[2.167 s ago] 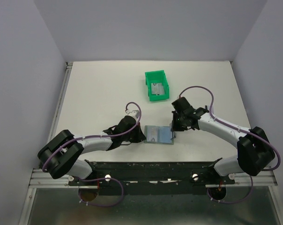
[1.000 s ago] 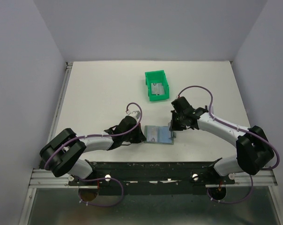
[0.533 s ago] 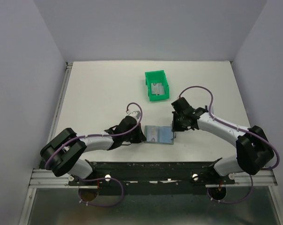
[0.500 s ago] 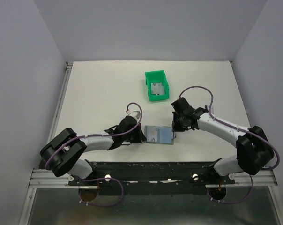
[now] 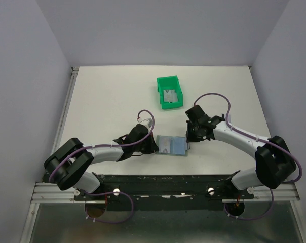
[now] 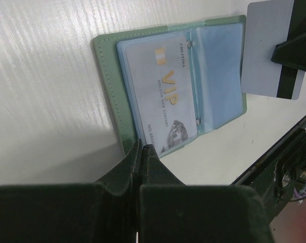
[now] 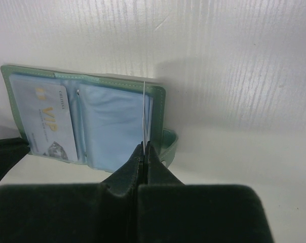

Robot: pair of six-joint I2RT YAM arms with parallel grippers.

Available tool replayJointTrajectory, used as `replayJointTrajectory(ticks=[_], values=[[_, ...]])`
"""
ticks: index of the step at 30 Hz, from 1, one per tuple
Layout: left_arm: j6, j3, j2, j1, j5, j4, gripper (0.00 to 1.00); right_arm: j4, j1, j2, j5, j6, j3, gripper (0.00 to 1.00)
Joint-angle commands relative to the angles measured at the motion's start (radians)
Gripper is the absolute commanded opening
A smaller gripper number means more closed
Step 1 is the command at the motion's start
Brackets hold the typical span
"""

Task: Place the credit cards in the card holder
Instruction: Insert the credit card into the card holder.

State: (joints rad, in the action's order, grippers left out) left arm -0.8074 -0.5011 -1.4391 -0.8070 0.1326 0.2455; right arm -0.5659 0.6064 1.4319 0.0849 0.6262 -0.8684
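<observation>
A: Starting with the white surface?
B: Yes. Carries everything, with a green bin standing toward the far side, well apart from the rest.
A: And nearer the arms?
B: Finding the card holder lying flat and spread open between the two arms, pale blue pockets facing up.
A: Seeing the left end effector?
B: Clamped fully closed, tips touching the green rim of the card holder at a corner of its left half. Cannot tell whether pinching that rim or only pressing on it.
A: And the right end effector?
B: Closed tight on a striped card, silvery with a black band along one long edge, holding it upright on edge over the right pocket, close to the outer rim. Cannot tell whether touching the pocket.
A: Any more cards?
B: Counting two. Spotting a VIP card tucked inside the left pocket, and a third card lying flat inside the green bin.
</observation>
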Motion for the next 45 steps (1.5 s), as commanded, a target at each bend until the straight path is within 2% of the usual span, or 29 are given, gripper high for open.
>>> replayJointTrajectory(ticks=[1,14,25,34,45], values=[[0.014,-0.016,-0.014,0.002,0.021,0.018,0.00,0.046,-0.007,0.007,-0.050,-0.016,-0.011,0.00],[0.013,-0.011,-0.026,0.002,0.027,0.028,0.00,0.072,-0.007,0.030,-0.076,-0.013,0.003,0.00],[0.010,-0.013,-0.033,0.003,0.029,0.032,0.00,-0.018,-0.007,-0.016,0.022,-0.016,-0.024,0.00],[0.013,-0.017,-0.041,0.002,0.033,0.034,0.00,-0.031,-0.007,-0.010,0.029,-0.017,-0.032,0.00],[0.010,-0.014,-0.038,0.003,0.033,0.035,0.00,0.055,-0.007,0.019,-0.069,-0.019,-0.011,0.00]])
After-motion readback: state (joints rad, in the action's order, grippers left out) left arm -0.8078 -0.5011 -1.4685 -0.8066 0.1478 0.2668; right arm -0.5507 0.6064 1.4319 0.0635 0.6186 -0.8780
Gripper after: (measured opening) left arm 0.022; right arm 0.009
